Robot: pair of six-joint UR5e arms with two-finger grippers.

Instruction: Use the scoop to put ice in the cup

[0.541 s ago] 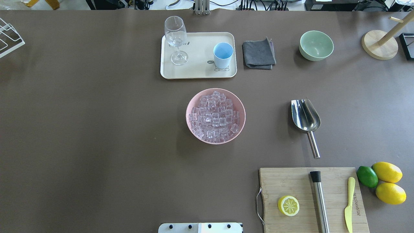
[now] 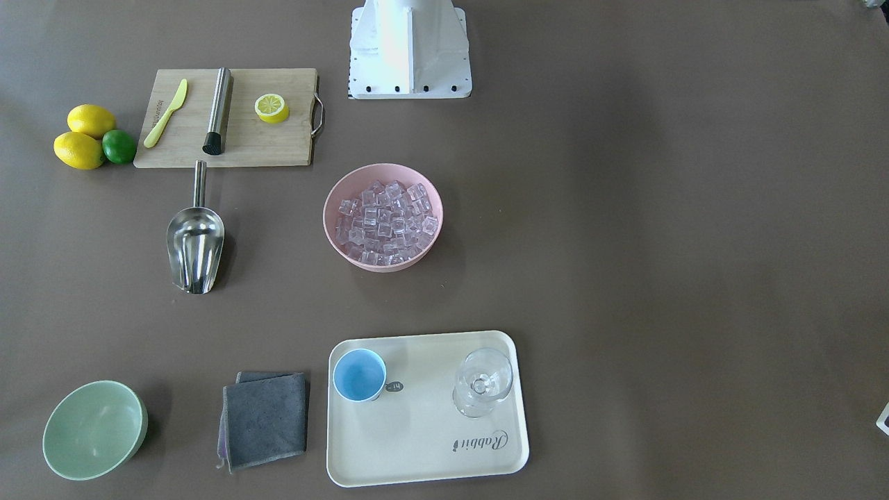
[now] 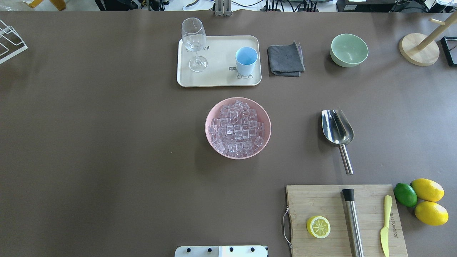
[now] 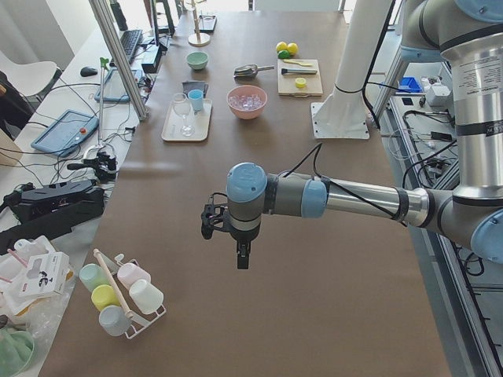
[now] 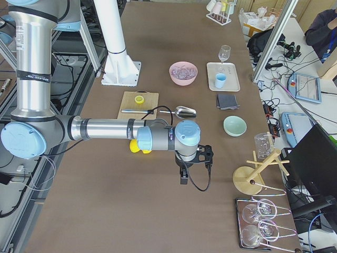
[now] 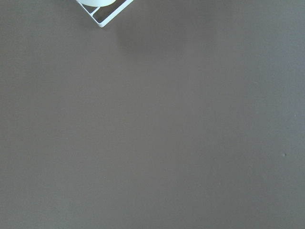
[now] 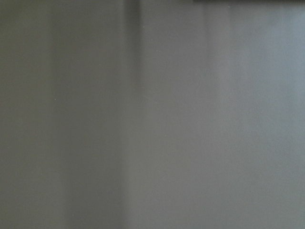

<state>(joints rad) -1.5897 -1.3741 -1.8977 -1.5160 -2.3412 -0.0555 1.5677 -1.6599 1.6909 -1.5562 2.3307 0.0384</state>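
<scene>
The ice (image 3: 237, 130) fills a pink bowl (image 3: 206, 126) at the table's middle. The light blue cup (image 3: 246, 59) stands upright on a cream tray (image 3: 217, 78) beyond the bowl. The steel scoop (image 3: 337, 128) lies on the table right of the bowl, its handle pointing toward the robot. Neither gripper shows in the overhead or front views. The left gripper (image 4: 243, 258) hangs over bare table far from these things, seen only in the exterior left view. The right gripper (image 5: 183, 177) shows only in the exterior right view, beyond the lemons. I cannot tell whether either is open or shut.
A stemmed glass (image 3: 194, 43) stands on the tray. A grey cloth (image 3: 285, 60) and a pale green bowl (image 3: 348, 50) lie to its right. A cutting board (image 3: 344, 221) holds a half lemon, a steel cylinder and a yellow knife. Lemons and a lime (image 3: 405, 194) lie beside it.
</scene>
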